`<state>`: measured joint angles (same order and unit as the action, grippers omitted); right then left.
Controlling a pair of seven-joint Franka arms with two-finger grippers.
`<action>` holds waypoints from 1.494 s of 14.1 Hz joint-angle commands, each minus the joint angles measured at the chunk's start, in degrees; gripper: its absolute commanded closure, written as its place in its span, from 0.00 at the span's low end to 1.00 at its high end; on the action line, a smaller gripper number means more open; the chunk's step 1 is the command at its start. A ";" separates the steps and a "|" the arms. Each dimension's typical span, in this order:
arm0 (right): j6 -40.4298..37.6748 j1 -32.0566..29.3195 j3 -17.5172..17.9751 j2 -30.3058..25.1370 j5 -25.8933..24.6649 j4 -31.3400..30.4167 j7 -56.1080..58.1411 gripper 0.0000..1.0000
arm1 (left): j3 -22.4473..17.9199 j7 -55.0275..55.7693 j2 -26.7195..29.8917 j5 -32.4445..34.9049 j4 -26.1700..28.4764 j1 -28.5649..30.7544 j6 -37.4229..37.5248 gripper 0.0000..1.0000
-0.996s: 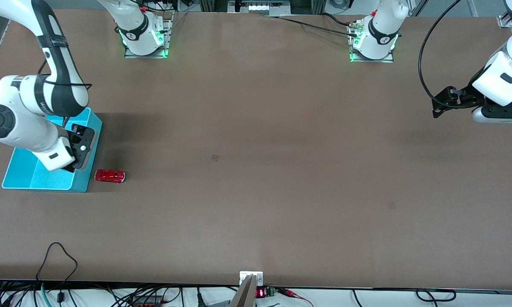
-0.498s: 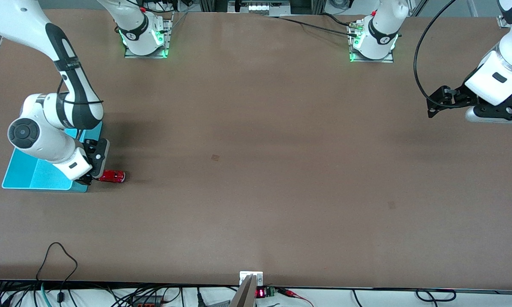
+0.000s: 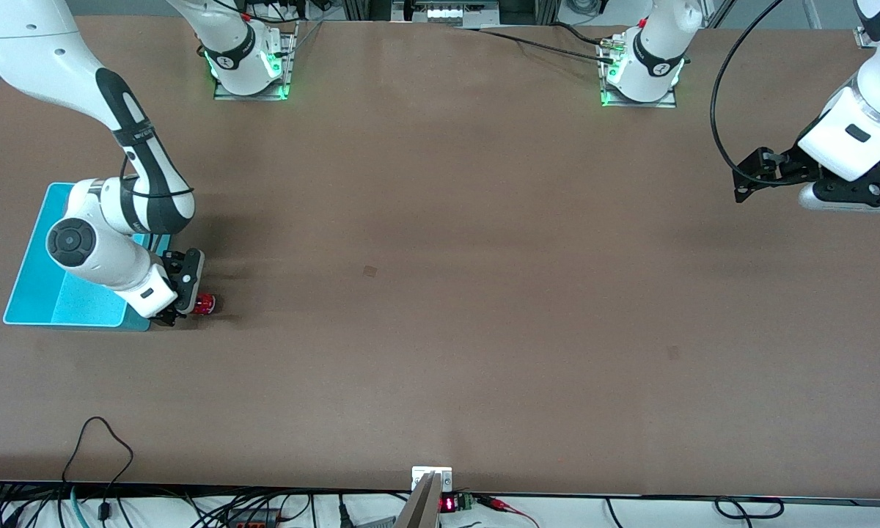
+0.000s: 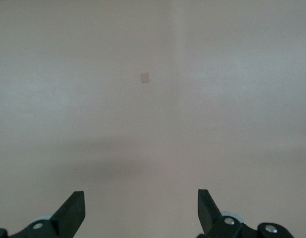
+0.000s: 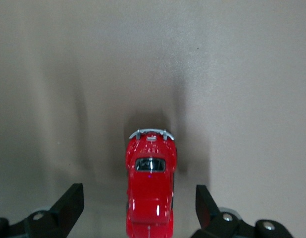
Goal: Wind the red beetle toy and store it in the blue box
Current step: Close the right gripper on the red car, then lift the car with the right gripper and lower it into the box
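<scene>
The red beetle toy (image 3: 206, 303) stands on the brown table beside the blue box (image 3: 33, 290), at the right arm's end. My right gripper (image 3: 185, 305) is low over the toy and hides most of it in the front view. In the right wrist view the toy (image 5: 150, 188) lies between the gripper's (image 5: 138, 204) open fingers, with a gap on each side and no contact. The box holds nothing that I can see; part of it is hidden by the right arm. My left gripper (image 3: 742, 192) waits open and empty over bare table at the left arm's end (image 4: 140, 208).
The two arm bases (image 3: 249, 66) (image 3: 642, 73) stand along the table's edge farthest from the front camera. Cables and a small device (image 3: 431, 484) lie along the nearest edge. A small dark mark (image 3: 369, 270) is on the table's middle.
My right gripper has moved off the blue box and come down over the toy, which now sits between its open fingers. The toy has not moved. The left arm shifted slightly.
</scene>
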<state>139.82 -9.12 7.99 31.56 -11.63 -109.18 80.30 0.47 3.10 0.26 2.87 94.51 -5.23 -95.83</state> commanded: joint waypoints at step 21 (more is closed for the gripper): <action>-13.24 4.19 0.28 -12.20 -0.76 0.72 -31.94 1.00 | 0.24 -0.20 -1.22 0.38 -1.52 0.13 -0.06 0.00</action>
<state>131.49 -5.20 8.29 25.97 -11.68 -106.94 55.17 0.56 3.10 -0.15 2.87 94.50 -5.23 -96.11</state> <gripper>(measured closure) 0.546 0.000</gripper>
